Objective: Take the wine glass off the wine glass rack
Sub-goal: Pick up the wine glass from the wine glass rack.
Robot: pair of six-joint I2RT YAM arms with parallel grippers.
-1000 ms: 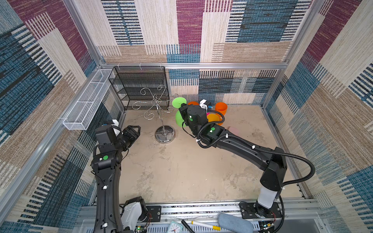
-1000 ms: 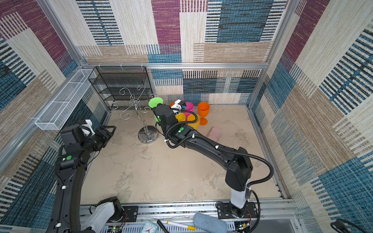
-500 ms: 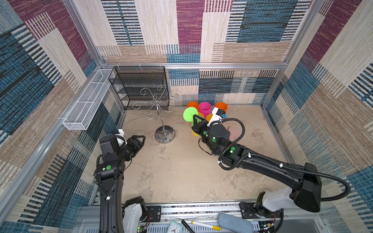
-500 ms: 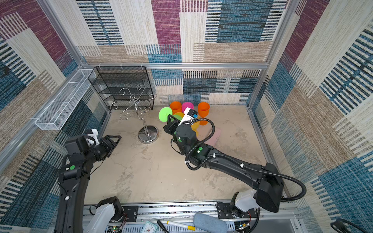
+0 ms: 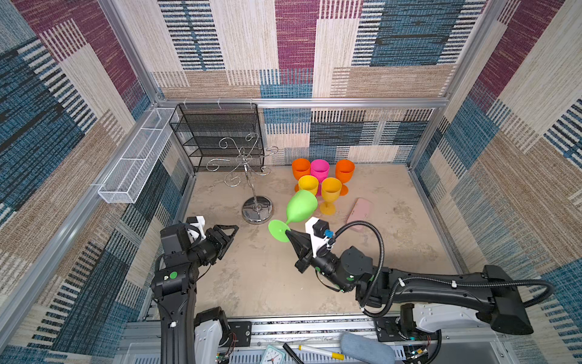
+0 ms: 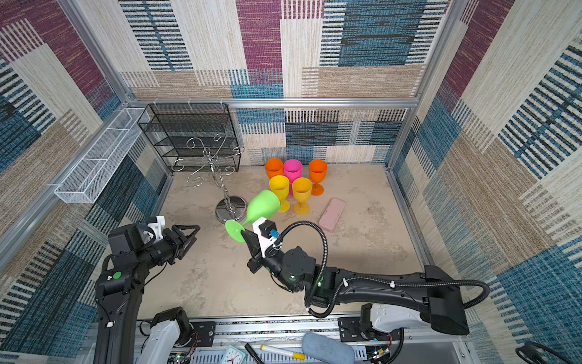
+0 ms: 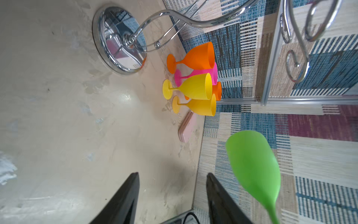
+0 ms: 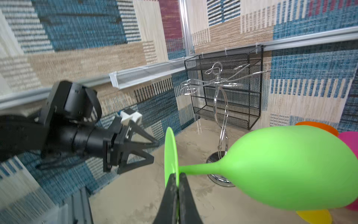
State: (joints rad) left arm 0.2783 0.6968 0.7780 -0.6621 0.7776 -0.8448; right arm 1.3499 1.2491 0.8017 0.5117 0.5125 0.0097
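Removal step essentially done: green wine glass (image 5: 300,206) clear of the wine glass rack (image 5: 248,176), held in the air near the rack's mirrored base. Pinched at the foot disc edge by the right fingers (image 8: 175,184), closed flat on the disc with the stem running off sideways and the bowl well beyond the fingertips. Glass lying roughly level, bowl pointed toward the cluster of coloured glasses (image 5: 319,181) standing on the bench (image 5: 267,277). All six scroll arms of the rack seen bare in both top views.

Left fingers (image 5: 228,231) parted about halfway, holding nothing; aimed toward the glass foot, apart from it, with bare bench beneath. In the left wrist view, green bowl (image 7: 253,164) just beyond one fingertip, not between the two.

Judged next: either set down or hand over. For a set-down, wrist turn needed to bring the foot disc under the bowl, then a slow lowering onto open bench on the near side of the yellow glasses, short of the pink case (image 5: 359,211). Grip on a thin disc edge judged weak against the bowl's leverage; slip or swing likely under a quick rotation. For a hand-over, stem to be brought between the left fingertips before any release on the right.
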